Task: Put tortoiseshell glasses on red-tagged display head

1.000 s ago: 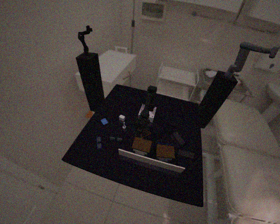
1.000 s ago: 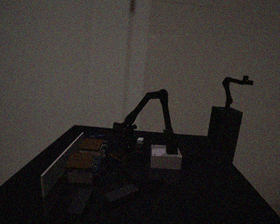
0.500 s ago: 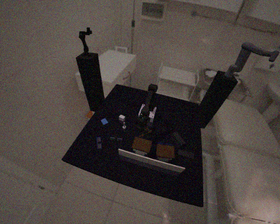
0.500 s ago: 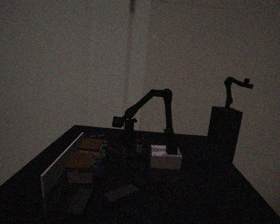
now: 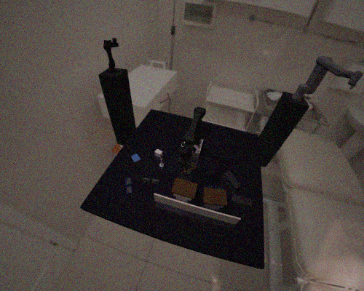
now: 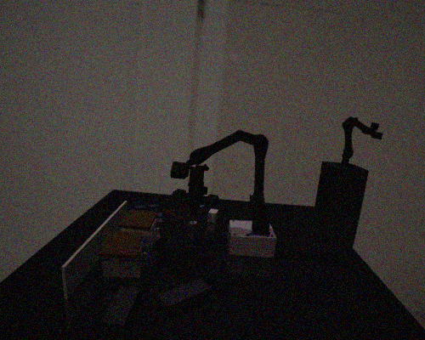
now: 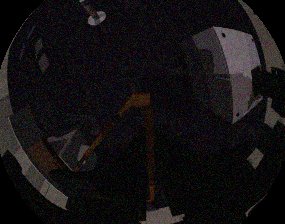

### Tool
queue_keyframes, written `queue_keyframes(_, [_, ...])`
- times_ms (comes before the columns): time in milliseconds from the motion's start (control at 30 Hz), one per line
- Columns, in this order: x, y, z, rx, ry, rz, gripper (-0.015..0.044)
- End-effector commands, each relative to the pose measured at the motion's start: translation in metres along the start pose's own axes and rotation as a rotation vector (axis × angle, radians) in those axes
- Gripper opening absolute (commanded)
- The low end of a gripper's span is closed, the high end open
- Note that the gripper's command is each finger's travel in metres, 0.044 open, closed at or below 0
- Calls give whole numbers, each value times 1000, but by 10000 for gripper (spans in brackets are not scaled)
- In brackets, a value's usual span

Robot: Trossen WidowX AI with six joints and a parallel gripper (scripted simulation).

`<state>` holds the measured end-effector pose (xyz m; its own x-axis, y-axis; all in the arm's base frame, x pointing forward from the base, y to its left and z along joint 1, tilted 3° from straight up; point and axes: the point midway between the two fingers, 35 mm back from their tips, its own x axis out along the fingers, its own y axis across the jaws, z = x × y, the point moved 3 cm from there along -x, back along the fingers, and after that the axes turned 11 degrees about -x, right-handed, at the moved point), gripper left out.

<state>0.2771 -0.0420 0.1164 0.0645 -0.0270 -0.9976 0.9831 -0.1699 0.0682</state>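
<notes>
Where the light lets me see, the dark table [image 5: 108,196] [image 6: 297,297] fills the middle of the room, and I read it as a clock with twelve at the top view's far edge. Tall black pedestals stand between ten and eleven [image 5: 117,105] [image 6: 341,200] and at two [image 5: 285,127], each carrying an arm.

The working arm [image 5: 196,125] [image 6: 260,170] rises from a pale box [image 5: 201,143] [image 6: 252,247] [image 7: 243,65] at twelve, bending down toward the middle. A long pale panel [image 5: 197,208] [image 6: 93,237] stands upright between five and six. Just in front of it sit two brown-topped blocks, one by six [image 5: 185,188] [image 6: 138,218], the other by four [image 5: 215,196] [image 6: 121,243]. I cannot make out the red tag or either head's face.

The tortoiseshell glasses [image 5: 191,169] [image 6: 175,211] [image 7: 149,145] are near the centre, off the heads, clamped in the gripper [image 5: 186,164] [image 6: 193,214], whose fingertips are lost in the dark. In the wrist view, their temples spread toward six and seven.

A small white block [image 5: 158,153] [image 6: 213,214] stands between ten and eleven, and a blue square [image 5: 135,158] lies at ten.
</notes>
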Motion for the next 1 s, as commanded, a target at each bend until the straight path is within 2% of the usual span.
queue_keyframes(0, [-2, 5, 13, 39, -4, 5, 0])
queue_keyframes(967, [-5, 0, 164, 446, -19, 8, 0])
